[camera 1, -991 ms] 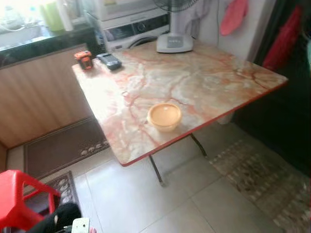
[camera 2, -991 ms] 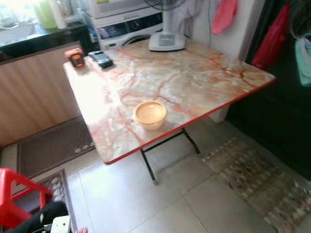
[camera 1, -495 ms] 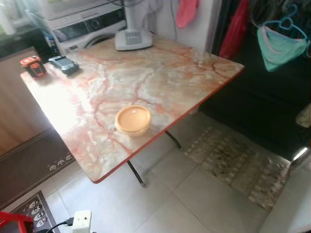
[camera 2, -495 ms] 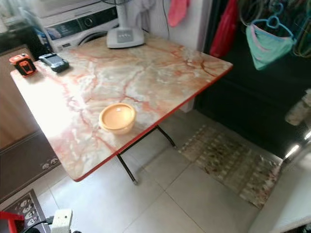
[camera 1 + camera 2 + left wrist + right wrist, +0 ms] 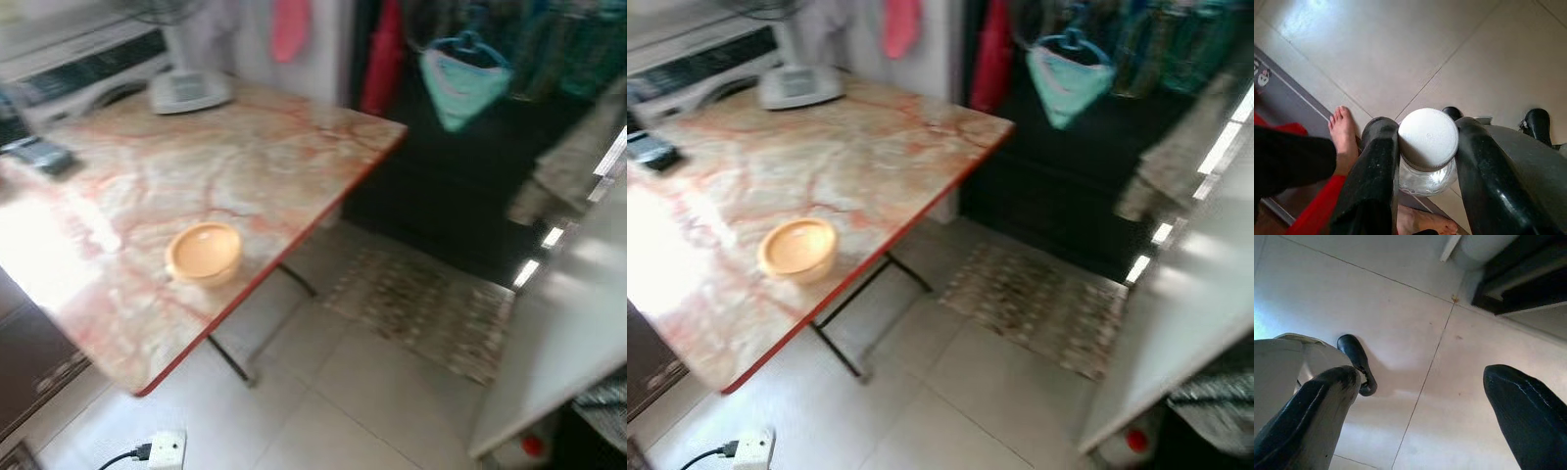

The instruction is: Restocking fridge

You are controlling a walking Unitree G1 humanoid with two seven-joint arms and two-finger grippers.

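My left gripper (image 5: 1425, 147) is shut on a clear glass jar with a white screw lid (image 5: 1428, 138), held above the tiled floor. My right gripper (image 5: 1422, 396) hangs open over the floor tiles with nothing between its fingers. An orange lidded bowl (image 5: 203, 253) sits near the front edge of the marble-patterned folding table (image 5: 245, 147). At the right edge stands the white open fridge door (image 5: 563, 323), with a red-capped bottle (image 5: 1134, 441) low beside it.
A fan base (image 5: 189, 90) and a dark handset (image 5: 42, 155) lie on the table's far side. A patterned mat (image 5: 421, 308) lies before a dark doorway hung with clothes (image 5: 460, 83). A white power strip (image 5: 165, 450) is fixed to me. A person's bare feet (image 5: 1344, 137) stand beside my left arm.
The camera has swung to the right: the table and bowl slid left in view, and the dark doorway and white fridge door have come in on the right.
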